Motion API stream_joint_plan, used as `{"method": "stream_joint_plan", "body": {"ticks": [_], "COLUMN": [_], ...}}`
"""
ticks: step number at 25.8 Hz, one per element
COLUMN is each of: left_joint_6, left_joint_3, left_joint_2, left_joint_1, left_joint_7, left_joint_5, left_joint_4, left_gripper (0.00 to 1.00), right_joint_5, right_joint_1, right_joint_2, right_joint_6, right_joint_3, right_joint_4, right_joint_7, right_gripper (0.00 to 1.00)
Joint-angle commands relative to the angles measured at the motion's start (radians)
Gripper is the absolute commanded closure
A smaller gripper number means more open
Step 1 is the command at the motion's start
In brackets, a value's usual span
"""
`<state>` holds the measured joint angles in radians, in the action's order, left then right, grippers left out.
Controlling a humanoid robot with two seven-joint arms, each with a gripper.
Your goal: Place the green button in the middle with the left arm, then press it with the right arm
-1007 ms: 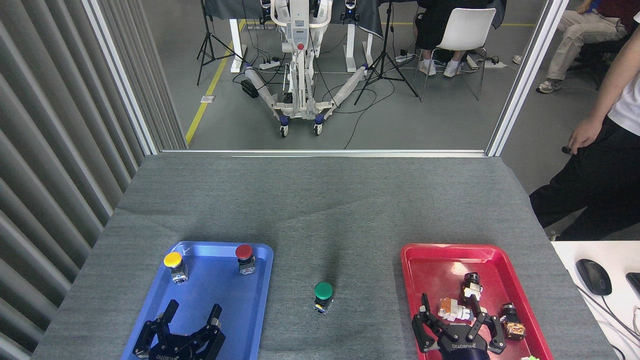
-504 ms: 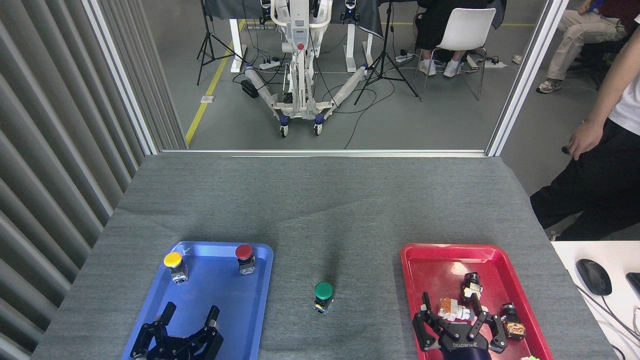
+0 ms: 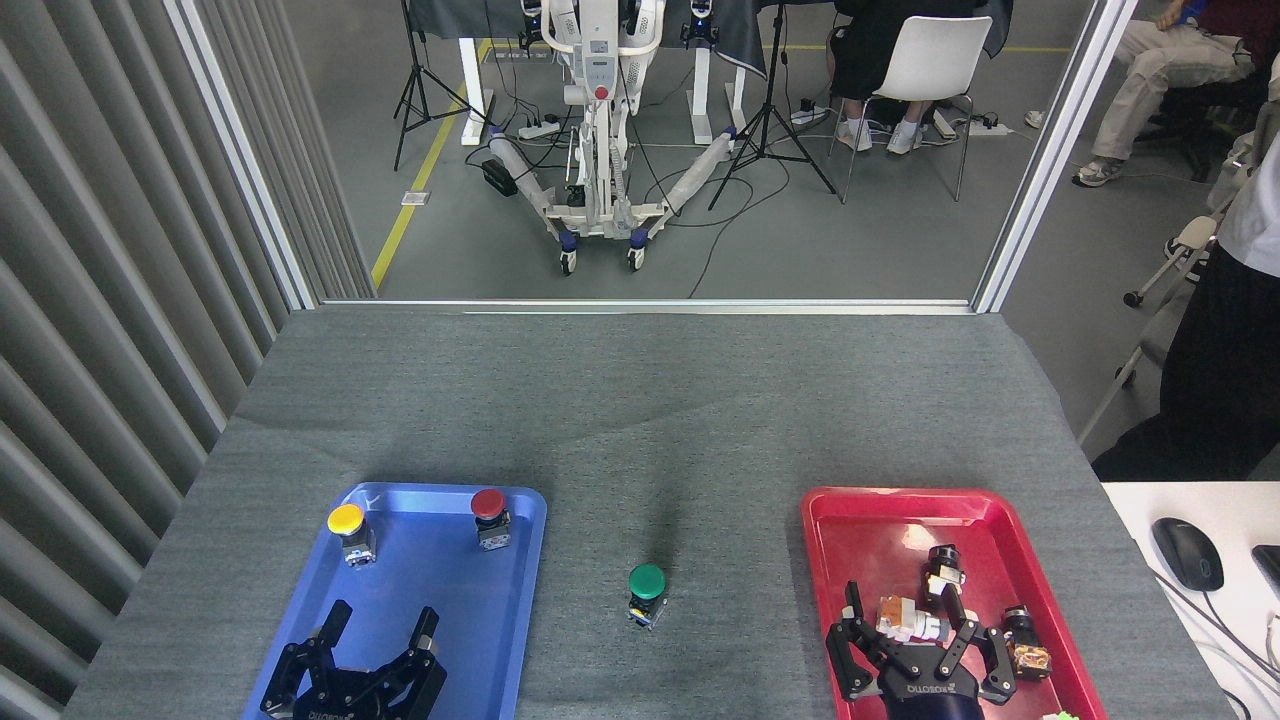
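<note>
The green button [image 3: 646,593] stands upright on the bare grey cloth of the middle [image 3: 650,450], between the two trays. My left gripper [image 3: 383,628] hovers over the near end of the blue tray [image 3: 527,560], fingers spread open, holding nothing, well to the left of the button. Over the near part of the red tray [image 3: 860,515] my right gripper [image 3: 916,625] is open too, its fingers spread around small parts lying there without closing on them.
A yellow button [image 3: 348,529] and a red button [image 3: 490,515] stand at the far end of the blue tray. Small parts [image 3: 1024,646] lie in the red tray. A person [image 3: 1225,330] stands at the table's right; a mouse [image 3: 1187,552] lies on a white desk.
Both grippers have barely shifted over their trays. The person at the right has stepped back, and the hand is gone from view. The green button has not moved.
</note>
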<state>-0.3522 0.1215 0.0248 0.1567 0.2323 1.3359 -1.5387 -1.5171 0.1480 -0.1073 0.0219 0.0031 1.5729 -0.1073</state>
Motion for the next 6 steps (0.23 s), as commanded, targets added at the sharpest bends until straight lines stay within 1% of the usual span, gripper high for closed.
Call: {"method": "stream_joint_plan", "body": {"ticks": [1, 6], "left_joint_6": [0.001, 0.002], "left_joint_3": [0.000, 0.001], "left_joint_2": [0.000, 0.000], "left_joint_1": [-0.005, -0.013], "left_joint_7": [-0.001, -0.001], "left_joint_5": [0.000, 0.000], "left_joint_4": [0.002, 0.000], "left_gripper": [0.01, 0.01], "right_joint_5": [0.000, 0.000], "right_joint_1": [0.001, 0.002], "right_joint_2": [0.001, 0.000], "right_joint_6": [0.000, 0.001], "right_joint_3": [0.000, 0.000], "right_joint_4": [0.002, 0.009], "right_joint_7": [-0.002, -0.002], "right_gripper": [0.00, 0.00]}}
